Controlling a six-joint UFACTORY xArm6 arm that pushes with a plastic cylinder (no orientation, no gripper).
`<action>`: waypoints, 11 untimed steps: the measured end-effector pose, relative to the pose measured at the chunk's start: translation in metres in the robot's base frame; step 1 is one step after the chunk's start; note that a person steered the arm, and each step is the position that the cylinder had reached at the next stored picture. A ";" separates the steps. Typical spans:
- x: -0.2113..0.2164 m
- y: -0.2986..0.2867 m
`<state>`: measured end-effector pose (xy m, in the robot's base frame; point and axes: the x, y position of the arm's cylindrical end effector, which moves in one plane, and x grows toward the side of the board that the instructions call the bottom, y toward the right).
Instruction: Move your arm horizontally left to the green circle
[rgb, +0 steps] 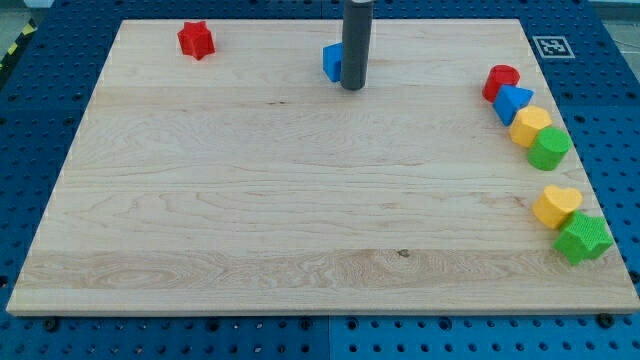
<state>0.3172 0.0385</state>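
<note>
Camera view: my tip (352, 88) sits at the view's top centre, touching a blue block's (332, 62) right side.
No jaws on this rod, so no state to tell. Green circle (548, 149) waits well apart at the table's (300, 200) right edge, touching a yellow block (530, 126).

My tip (352, 88) sits beside the blue cube (332, 62) (on its right); the green circle (548, 150) lies far right.

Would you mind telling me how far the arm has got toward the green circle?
Nothing looks done yet. My tip sits near the view's top centre, right beside the blue block. The green circle waits at the view's right edge, touching a yellow block. The whole stretch of board between them remains.
</note>
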 end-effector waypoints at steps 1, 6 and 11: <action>-0.014 0.000; 0.004 -0.020; 0.000 -0.017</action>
